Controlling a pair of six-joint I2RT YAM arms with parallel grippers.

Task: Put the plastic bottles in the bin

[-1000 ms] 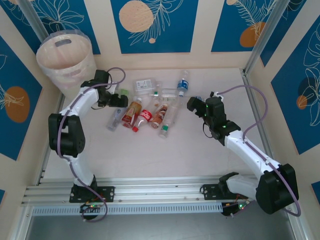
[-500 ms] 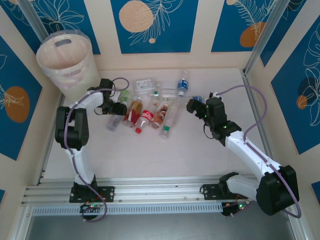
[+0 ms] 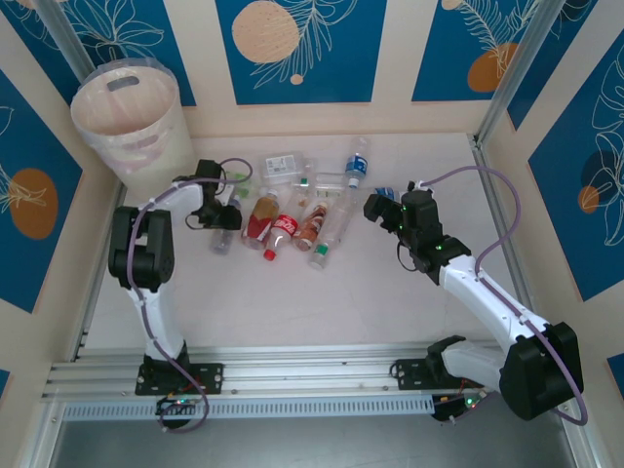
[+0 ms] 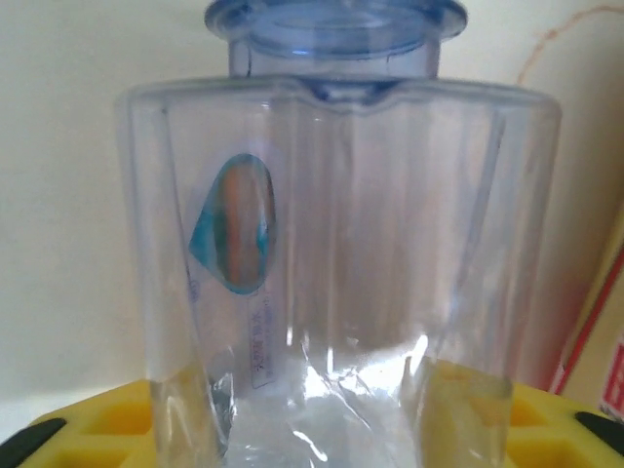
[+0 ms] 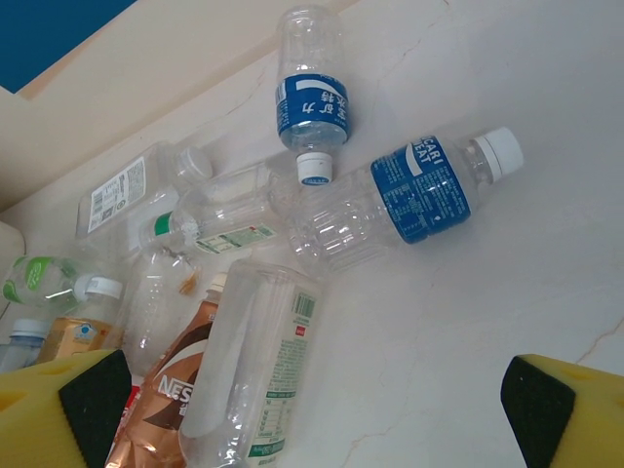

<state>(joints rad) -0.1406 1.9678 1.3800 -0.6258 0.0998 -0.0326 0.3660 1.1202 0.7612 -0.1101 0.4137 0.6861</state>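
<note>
**Left gripper pinches a clear bottle; right gripper spread open**

The bin (image 3: 136, 146) stands in the far left corner of the table (image 3: 370, 292). Near it, the left gripper (image 3: 224, 216) pinches a clear bottle (image 4: 331, 273) with a blue cap at the heap's left edge. The other bottles (image 3: 302, 210) lie heaped mid-table. Just beside them on the right, the right gripper (image 3: 374, 207) holds nothing, its fingers (image 5: 58, 409) spread wide.

The clear bottle (image 4: 331, 292) has its blue cap (image 4: 331, 24) cropped.
</note>
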